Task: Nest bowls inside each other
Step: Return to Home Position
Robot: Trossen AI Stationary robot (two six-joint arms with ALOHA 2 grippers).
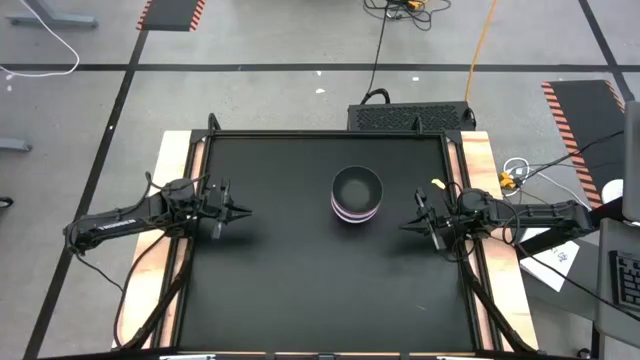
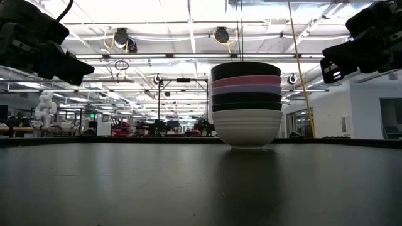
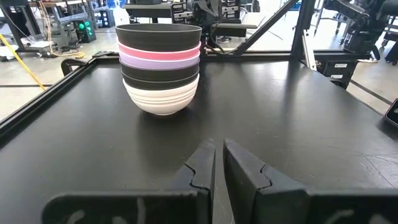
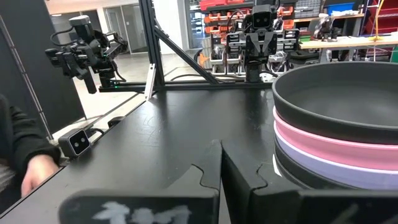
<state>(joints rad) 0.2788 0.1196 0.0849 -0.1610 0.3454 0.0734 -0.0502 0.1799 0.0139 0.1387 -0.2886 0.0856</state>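
The bowls stand nested in one upright stack point(image 1: 357, 193) right of the table's middle. The white bowl point(image 2: 246, 129) at the bottom rests by its base on the black table top. Above it come dark ones, a lavender one point(image 3: 160, 60), a pink one point(image 4: 323, 146) and a black one point(image 4: 339, 93) on top. My left gripper point(image 1: 243, 213) hovers shut by the table's left edge and points at the stack point(image 3: 160, 65). My right gripper point(image 1: 405, 225) hovers shut by the right edge, close beside the stack point(image 4: 336, 124). Neither touches anything.
A raised black rim point(image 1: 330, 135) frames the table. A black box point(image 1: 410, 117) sits beyond the far edge. A small yellow bit point(image 1: 437, 184) lies near the right rim. A person's hand point(image 4: 31, 174) shows beside the table. Bare table top lies before and left of the stack.
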